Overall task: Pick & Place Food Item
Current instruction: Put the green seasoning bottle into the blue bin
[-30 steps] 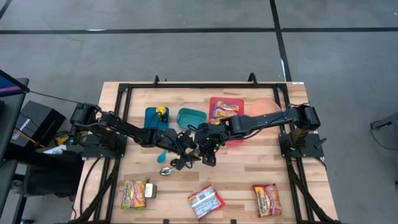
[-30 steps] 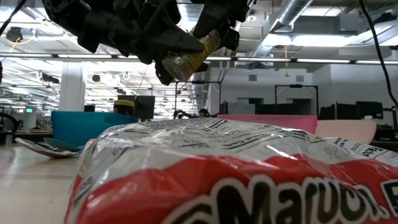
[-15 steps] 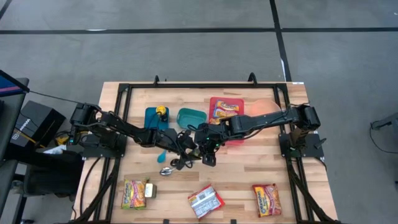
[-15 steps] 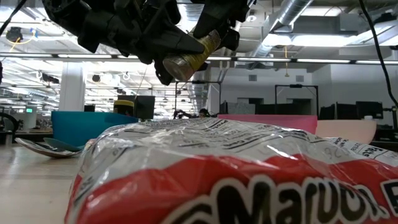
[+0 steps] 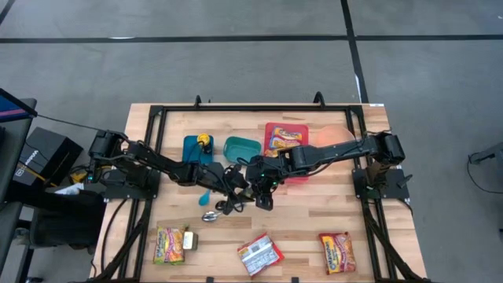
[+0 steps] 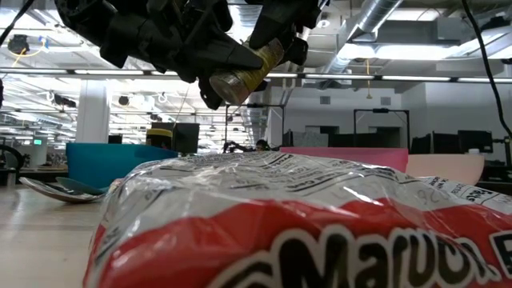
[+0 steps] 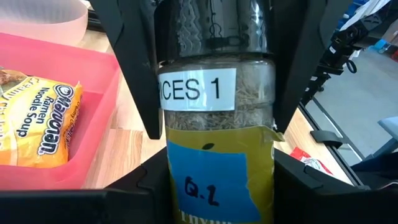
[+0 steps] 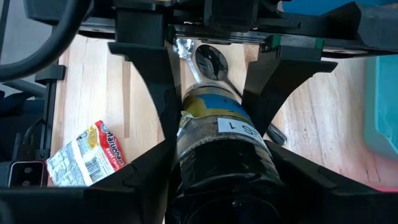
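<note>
Mid-table, above the wood: both arms meet on one spice jar (image 7: 214,130), glass, labelled, blue tape on it. Left gripper (image 5: 236,193) fingers (image 7: 311,186) clamp the jar's taped end; right gripper (image 5: 259,191) fingers (image 8: 155,93) straddle the other end, closed against it too. Jar held off the table (image 5: 314,212), tilted in the low view. A spoon (image 8: 208,62) lies beneath. Ramen packet (image 7: 37,124) sits in the pink tray (image 7: 93,99) nearby.

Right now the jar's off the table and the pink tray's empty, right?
Not empty: the pink tray holds a ramen pack, as the high view shows. The jar is off the table.
</note>
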Motion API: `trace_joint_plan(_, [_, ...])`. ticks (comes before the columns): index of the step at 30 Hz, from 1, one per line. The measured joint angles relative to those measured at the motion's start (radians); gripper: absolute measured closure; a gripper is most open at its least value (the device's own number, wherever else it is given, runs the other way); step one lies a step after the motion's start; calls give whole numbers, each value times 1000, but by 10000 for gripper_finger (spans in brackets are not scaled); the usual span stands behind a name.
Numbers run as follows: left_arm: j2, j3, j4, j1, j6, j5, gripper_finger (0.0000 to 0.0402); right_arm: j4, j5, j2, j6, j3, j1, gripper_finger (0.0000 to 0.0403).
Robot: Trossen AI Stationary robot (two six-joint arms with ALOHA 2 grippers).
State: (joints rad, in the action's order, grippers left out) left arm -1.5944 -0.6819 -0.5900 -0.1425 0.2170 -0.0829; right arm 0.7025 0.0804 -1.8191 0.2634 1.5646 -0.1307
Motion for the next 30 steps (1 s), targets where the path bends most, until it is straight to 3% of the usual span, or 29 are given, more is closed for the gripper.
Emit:
trace_joint_plan(15, [0, 0, 26, 0, 0, -2, 231, 10, 1, 1, -13, 0, 2, 161])
trace_joint_plan(30, [0, 1, 33, 1, -1, 0, 234, 78, -2, 117, -28, 0, 16, 163])
